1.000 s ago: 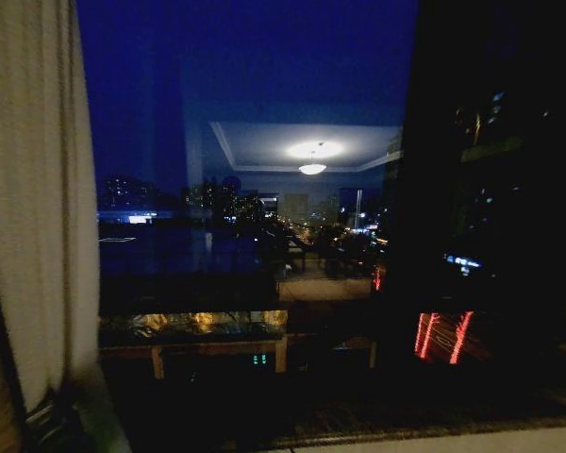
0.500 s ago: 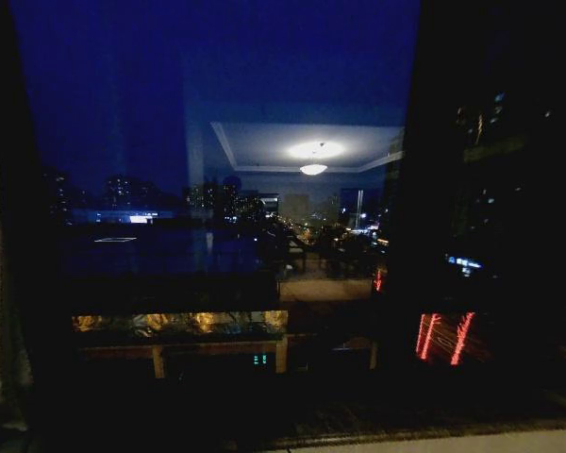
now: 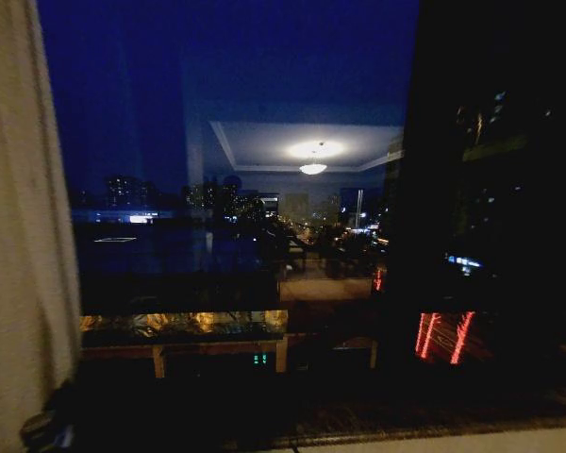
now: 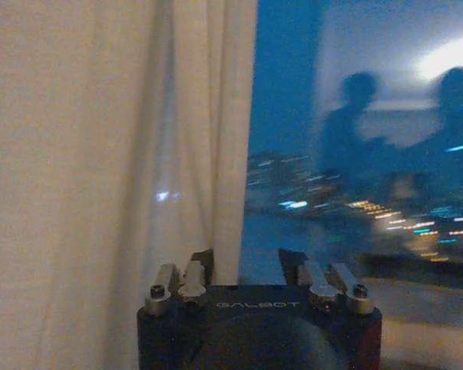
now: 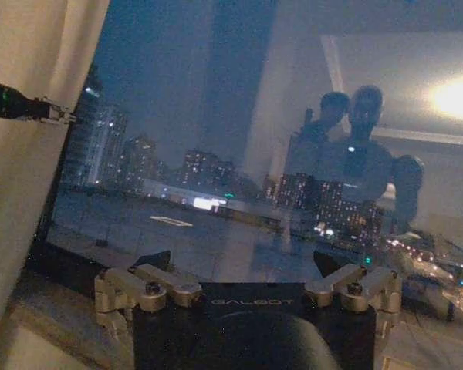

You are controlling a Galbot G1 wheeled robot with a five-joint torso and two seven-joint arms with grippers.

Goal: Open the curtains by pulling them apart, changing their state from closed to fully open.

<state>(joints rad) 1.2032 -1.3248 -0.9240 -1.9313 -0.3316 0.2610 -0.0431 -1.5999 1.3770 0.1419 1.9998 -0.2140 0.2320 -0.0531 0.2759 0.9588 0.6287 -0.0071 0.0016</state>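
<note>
One cream-white pleated curtain [image 3: 24,236] hangs at the left edge of the head view, beside bare dark window glass [image 3: 236,189]. In the left wrist view the curtain [image 4: 100,154] is close ahead. Its free edge drops just beyond the gap of my left gripper [image 4: 247,266], whose fingers stand apart; I cannot tell whether they touch the fabric. The right wrist view shows the left gripper [image 5: 54,114] against the curtain [image 5: 31,46]. My right gripper [image 5: 243,266] faces the glass, open with nothing between its fingers.
A pale window sill [image 3: 434,440] runs along the bottom of the head view. The glass mirrors a lit ceiling lamp [image 3: 312,168] and, in the right wrist view, the robot's reflection [image 5: 363,154]. City lights show outside.
The curtain's edge was drawn almost out of the head view to the left half a second ago. It has now swung back right, to nearly where it hung a second ago.
</note>
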